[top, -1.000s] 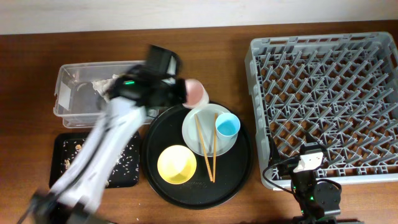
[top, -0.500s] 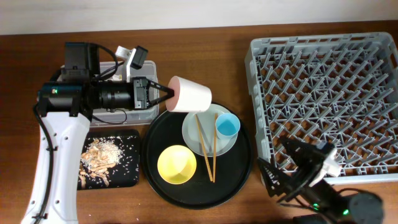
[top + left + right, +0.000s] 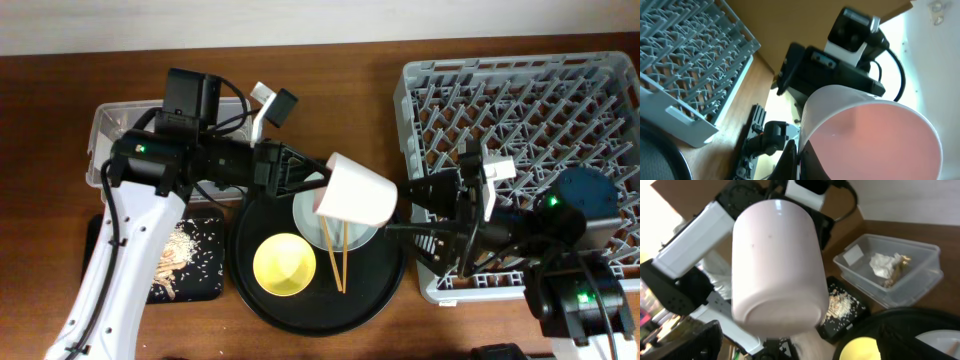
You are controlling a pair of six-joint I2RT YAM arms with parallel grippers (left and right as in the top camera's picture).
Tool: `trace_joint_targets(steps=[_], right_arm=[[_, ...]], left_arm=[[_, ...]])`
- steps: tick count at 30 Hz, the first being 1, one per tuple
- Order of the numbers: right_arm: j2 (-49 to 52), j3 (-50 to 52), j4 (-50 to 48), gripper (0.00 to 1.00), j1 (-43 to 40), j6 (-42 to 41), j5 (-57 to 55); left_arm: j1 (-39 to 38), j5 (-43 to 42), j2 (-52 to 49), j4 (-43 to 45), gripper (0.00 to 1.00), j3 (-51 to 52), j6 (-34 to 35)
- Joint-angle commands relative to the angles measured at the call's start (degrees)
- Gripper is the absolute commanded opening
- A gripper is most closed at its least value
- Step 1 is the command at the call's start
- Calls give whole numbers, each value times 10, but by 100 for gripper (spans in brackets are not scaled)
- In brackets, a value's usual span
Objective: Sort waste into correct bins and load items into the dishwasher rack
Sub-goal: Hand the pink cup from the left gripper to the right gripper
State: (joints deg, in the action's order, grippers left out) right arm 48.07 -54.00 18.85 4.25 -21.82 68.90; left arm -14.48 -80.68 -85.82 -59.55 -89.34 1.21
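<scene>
Over the desk, the pink cup, judged light and stiff, is pinched at its rim by the left pincer, right pincer spread wide.

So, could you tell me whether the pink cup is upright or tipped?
Tipped sideways: the left gripper holds the cup by its rim, base toward the rack.

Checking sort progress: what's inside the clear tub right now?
Right wrist view: the clear tub holds a crumpled white paper ball with a gold-brown wrapper against it. Overhead, the left arm covers most of the tub. Anything beneath them is hidden.
</scene>
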Motion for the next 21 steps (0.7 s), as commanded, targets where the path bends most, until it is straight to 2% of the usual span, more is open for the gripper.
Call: trace_joint_targets(steps=[1,3,8,14,21], right_arm=[[19,-10,-96,99,-2,5,123],[19,-10,-110,100,-2,5,123],[19,-9,-106,91,-1,5,130],[39,-6,-93,86,-1,6,112],[81,-6,-123,85,11,3,100]], left_arm=[[-17,-19,0,14,0,0,-13],[-26,-19,0,17,0,0,-13],[-36,-19,0,25,0,0,-13],[-36,-16,0,38,0,0,-13],[-36,2,0,43,0,0,-13]])
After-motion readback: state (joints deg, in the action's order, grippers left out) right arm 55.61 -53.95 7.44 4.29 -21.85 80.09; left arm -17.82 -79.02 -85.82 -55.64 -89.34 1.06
